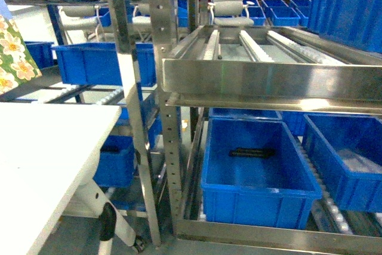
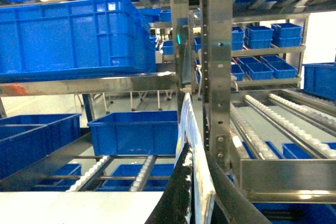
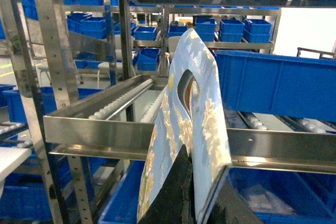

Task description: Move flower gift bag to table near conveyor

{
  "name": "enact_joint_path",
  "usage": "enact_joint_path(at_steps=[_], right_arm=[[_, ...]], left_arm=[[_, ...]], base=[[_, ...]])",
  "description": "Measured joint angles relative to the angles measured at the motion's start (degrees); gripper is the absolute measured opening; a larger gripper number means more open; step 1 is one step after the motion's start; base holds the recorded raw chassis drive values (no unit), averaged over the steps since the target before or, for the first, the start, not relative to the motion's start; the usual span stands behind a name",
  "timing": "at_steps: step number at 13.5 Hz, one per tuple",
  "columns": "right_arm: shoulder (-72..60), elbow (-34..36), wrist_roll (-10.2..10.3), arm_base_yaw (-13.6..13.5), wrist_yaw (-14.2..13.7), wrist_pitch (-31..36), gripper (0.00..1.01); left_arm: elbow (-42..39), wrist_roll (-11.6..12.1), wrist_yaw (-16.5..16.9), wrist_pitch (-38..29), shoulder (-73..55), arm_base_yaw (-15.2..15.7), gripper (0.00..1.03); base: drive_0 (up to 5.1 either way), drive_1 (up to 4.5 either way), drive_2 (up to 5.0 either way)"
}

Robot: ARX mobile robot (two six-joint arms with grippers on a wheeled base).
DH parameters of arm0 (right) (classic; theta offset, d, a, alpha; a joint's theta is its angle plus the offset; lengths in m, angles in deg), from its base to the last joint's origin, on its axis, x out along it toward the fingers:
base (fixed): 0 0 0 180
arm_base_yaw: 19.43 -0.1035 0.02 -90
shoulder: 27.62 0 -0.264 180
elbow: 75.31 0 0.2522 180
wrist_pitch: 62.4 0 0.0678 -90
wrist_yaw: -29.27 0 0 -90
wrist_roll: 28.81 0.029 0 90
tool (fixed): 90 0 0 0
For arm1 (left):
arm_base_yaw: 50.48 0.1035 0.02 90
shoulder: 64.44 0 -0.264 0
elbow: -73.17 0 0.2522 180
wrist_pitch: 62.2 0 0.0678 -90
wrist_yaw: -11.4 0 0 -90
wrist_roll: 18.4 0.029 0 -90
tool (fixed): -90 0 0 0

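Flower gift bag point(image 3: 191, 129) hangs pinched in the right gripper point(image 3: 191, 203), clamped tight; a second one point(image 2: 191, 171) likewise in the left gripper point(image 2: 191, 211). Best swing left, low over the table point(image 1: 42, 153), before releasing, clear of the conveyor point(image 1: 262, 70).

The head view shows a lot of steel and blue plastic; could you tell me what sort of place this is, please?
Probably a warehouse or factory parts store. Stainless-steel racking with sloping roller tracks, the conveyor, fills the view, rows of blue bins sit on its levels, and a white table on castors stands beside it.
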Motion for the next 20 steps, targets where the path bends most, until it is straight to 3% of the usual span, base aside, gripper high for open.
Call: enact_joint_path(at_steps=[20], right_arm=[[0.0, 0.0, 0.0, 0.0, -0.02, 0.11, 0.02]], left_arm=[[0.0, 0.0, 0.0, 0.02, 0.04, 0.0, 0.02]], base=[[-4.9, 2.48, 2.5]])
